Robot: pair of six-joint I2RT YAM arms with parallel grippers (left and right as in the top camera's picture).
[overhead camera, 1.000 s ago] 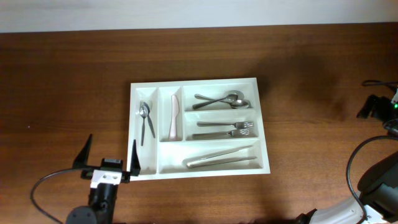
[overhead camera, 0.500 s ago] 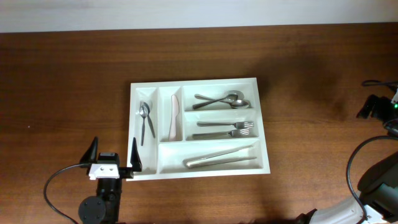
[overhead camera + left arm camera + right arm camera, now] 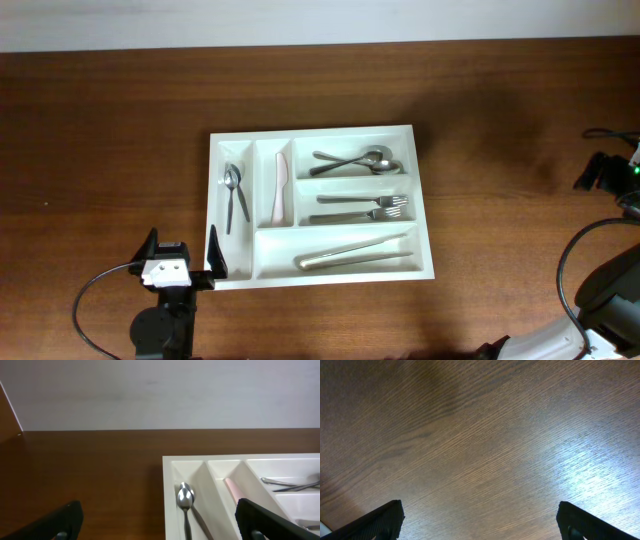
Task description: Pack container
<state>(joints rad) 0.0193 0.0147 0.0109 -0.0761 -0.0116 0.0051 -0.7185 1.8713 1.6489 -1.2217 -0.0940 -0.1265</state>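
Watching the left gripper [image 3: 182, 240] by the near-left corner of the cutlery tray [image 3: 340, 130]. Jaws stand wide apart, nothing between them. Its right-hand finger [image 3: 214, 252] overlaps the tray's left wall from above; it hangs well above the wall, not touching it.

Tray lies about mid-table [image 3: 100, 150], long side parallel to the near edge.
- Leftmost narrow slot: two teaspoons [image 3: 233, 190].
- Next narrow slot: pale pink knife [image 3: 281, 188].
- Far-right compartment: larger spoons [image 3: 358, 161].
- Compartment below it: forks [image 3: 365, 208].
- Long compartment along the tray's near side: tongs [image 3: 355, 255].

Every compartment has something in it. No loose cutlery shows on the table.

Right gripper [image 3: 479, 515] is spread wide and empty. Its wrist camera shows only bare wood, so it sits well apart from the tray, toward the table's right edge.

Judgement: packing looks complete or nearly so, and the step in hand is keeping the left arm clear without disturbing the tray. To do that well:
- Keep the gripper up at this height, so the finger above the tray wall stays clear of the rim during any sideways travel.
- Draw away toward the table's near-left corner, not across the tray.
- Leave the jaws apart. Closing them lower down, at the tray, could catch the tray wall.
- Go slowly; a light plastic tray would likely slide on smooth wood if nudged.
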